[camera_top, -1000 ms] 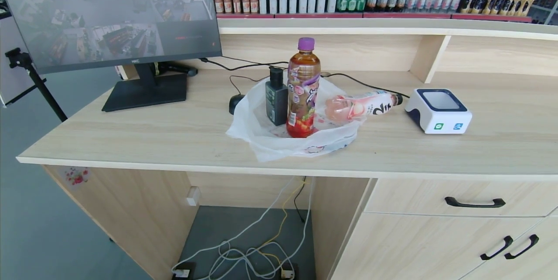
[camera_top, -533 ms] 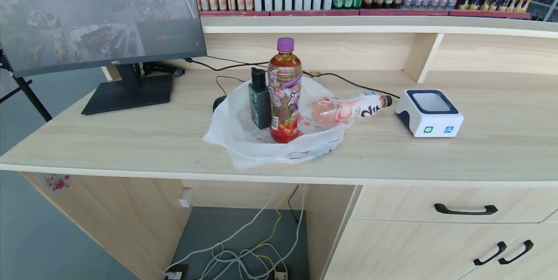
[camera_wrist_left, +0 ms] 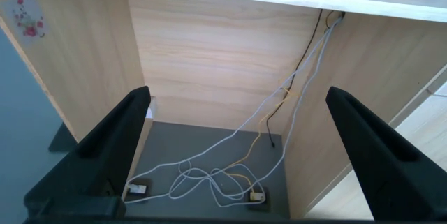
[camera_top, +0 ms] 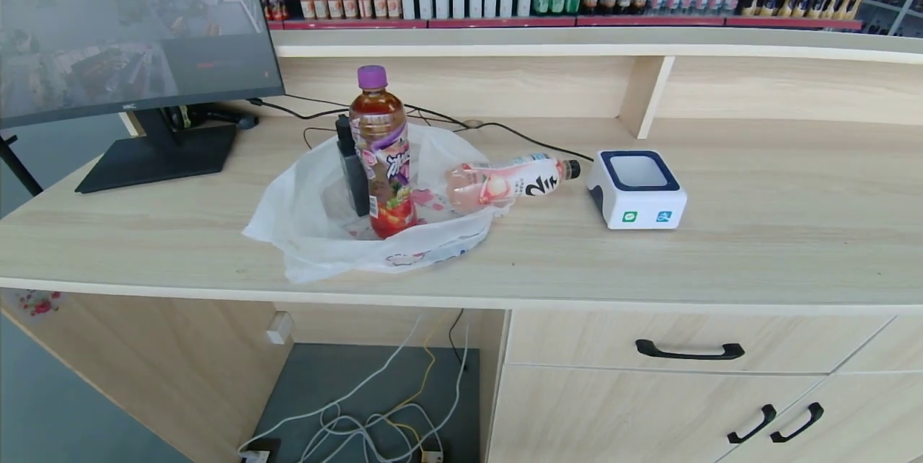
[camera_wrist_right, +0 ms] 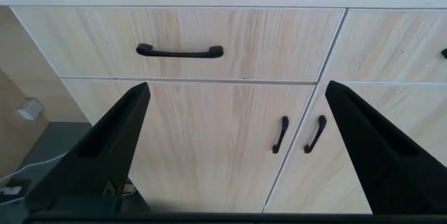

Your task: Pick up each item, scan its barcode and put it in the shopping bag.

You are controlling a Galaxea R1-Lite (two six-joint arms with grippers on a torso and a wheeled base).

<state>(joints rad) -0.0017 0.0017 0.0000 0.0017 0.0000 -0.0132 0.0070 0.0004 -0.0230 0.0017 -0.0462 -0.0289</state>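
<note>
The thin white plastic shopping bag (camera_top: 310, 243) lies open left of the middle of the head view, on the pale wooden counter (camera_top: 757, 254). A tall tea bottle with a purple cap (camera_top: 382, 153) and a dark flat bottle (camera_top: 353, 171) stand in it, side by side. A pink drink bottle (camera_top: 497, 185) lies on the bag's right edge, beside the white square scanner box (camera_top: 638, 192). The left gripper (camera_wrist_left: 237, 93) and right gripper (camera_wrist_right: 237, 86) are spread wide, holding nothing.

A shop checkout: counter (camera_top: 757, 232) with barcode scanner (camera_top: 636, 190) (and monitor (camera_top: 108, 23)), shelves (camera_top: 649, 21) of bottled drinks (camera_top: 461, 0) behind.
</note>
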